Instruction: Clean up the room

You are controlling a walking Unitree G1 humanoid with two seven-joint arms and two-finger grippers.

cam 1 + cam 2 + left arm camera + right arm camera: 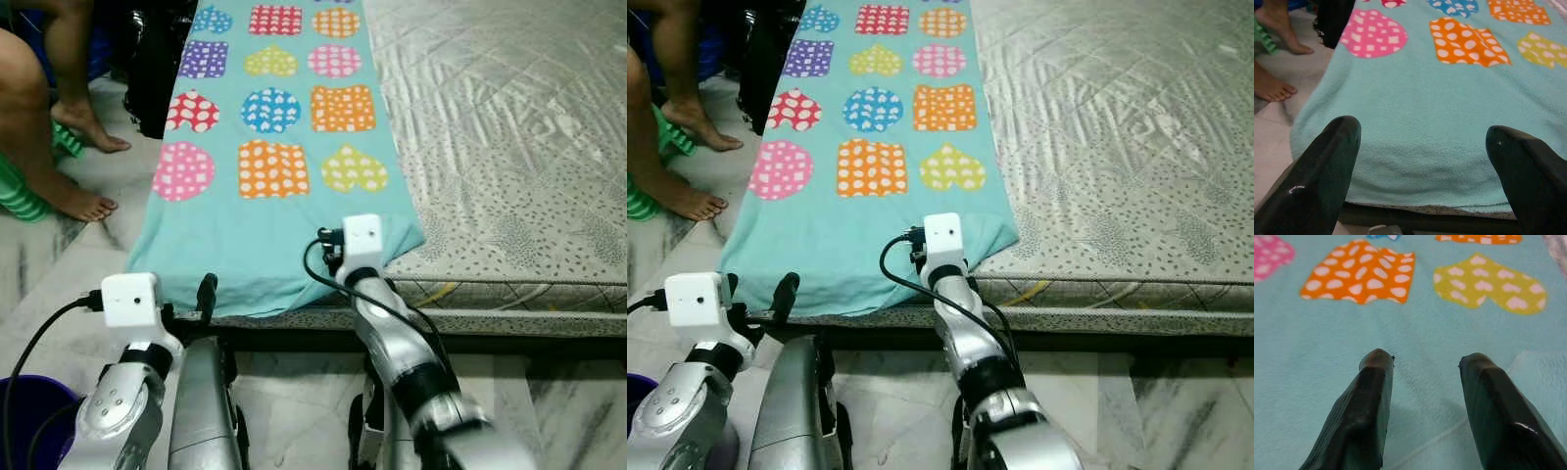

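Blanket [1415, 333] under open right hand [1425, 363]

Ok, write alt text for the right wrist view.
The right pincer, its two black fingers open, hovers just over a turquoise blanket. Ahead of it lie an orange spotted patch and a yellow heart patch.

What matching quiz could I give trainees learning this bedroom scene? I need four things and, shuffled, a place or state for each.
Things:
1. teal blanket
2. left gripper
3. right gripper
4. purple bucket

Places or states:
A. on the floor by the robot's left arm
B. open, at the blanket's near edge
C. spread along the mattress
D. open, over the blanket near the yellow heart

Pairs: 1-C, 2-B, 3-D, 4-A
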